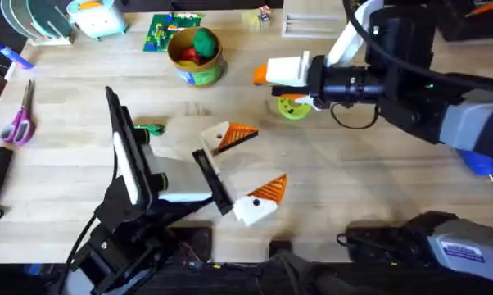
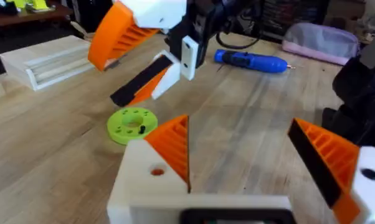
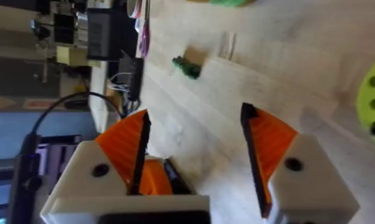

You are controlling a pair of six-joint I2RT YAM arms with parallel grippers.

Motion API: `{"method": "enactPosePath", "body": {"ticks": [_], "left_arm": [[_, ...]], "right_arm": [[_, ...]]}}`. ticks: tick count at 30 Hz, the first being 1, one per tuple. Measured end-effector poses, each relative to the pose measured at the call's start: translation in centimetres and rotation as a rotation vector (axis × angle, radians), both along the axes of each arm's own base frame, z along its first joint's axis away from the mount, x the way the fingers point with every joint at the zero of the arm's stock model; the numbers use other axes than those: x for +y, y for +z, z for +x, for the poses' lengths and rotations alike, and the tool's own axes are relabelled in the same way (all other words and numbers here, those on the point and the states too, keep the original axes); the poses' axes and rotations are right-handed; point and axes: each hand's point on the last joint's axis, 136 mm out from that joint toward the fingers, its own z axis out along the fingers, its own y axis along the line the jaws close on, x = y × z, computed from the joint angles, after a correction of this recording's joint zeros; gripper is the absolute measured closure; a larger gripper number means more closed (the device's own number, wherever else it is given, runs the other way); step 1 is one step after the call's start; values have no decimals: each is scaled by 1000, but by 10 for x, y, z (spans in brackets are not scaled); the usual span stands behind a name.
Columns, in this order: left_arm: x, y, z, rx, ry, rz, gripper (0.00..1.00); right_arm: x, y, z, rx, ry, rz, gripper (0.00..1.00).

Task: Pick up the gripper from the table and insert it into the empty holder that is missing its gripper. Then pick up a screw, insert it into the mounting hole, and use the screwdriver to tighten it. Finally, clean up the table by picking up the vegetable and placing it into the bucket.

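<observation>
My left gripper is open over the table's middle, an orange wedge on each white finger. My right gripper is also open and empty, just above and beside the lime-green disc; both of its fingers carry orange wedges. The dark-green vegetable lies on the table left of my left gripper. At the back, the yellow-rimmed bucket holds a green ball and something red. The blue screwdriver lies at the right edge. The loose gripper is already in its holder on my left gripper, its screw hole still empty, and a screw is in the lime-green disc.
Purple scissors lie at the left edge. A pale wooden box stands at the back right. A green printed card sits behind the bucket. Bare wood lies between the two grippers and toward the front right.
</observation>
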Motion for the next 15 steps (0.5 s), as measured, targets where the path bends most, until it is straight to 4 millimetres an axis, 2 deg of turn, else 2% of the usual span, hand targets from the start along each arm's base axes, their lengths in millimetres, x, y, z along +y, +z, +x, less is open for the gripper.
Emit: {"method": "enactPosePath", "body": {"ticks": [3,8,10,15], "left_arm": [[0,0,0,0,0,0,8],[0,0,0,0,0,0,8],[0,0,0,0,0,0,8],[0,0,0,0,0,0,8]], "right_arm": [[-18,-12,6,-95,5,-107,74],[-53,-53,-10,-125,55,-439,66],[-60,-55,-8,-188,84,-539,63],[-56,-53,-4,-338,156,-662,61]]}}
